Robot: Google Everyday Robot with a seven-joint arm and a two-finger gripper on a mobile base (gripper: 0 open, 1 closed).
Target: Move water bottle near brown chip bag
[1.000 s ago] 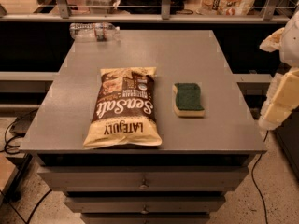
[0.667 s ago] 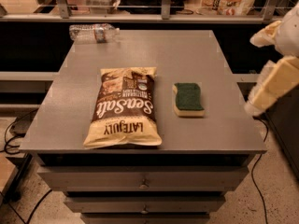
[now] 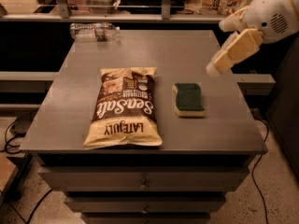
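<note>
The gripper [image 3: 215, 66] is hovering over the right edge of the table [image 3: 187, 50]; it is open. The water bottle [image 3: 93, 31] is lying far left, well apart from the brown chip bag [image 3: 124, 107].

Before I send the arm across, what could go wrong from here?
1. The water bottle lies on its side at the far left edge of the table; a nudge might roll it off.
2. The gripper hovers over the right side, so a low pass toward the brown chip bag could clip the sponge.
</note>
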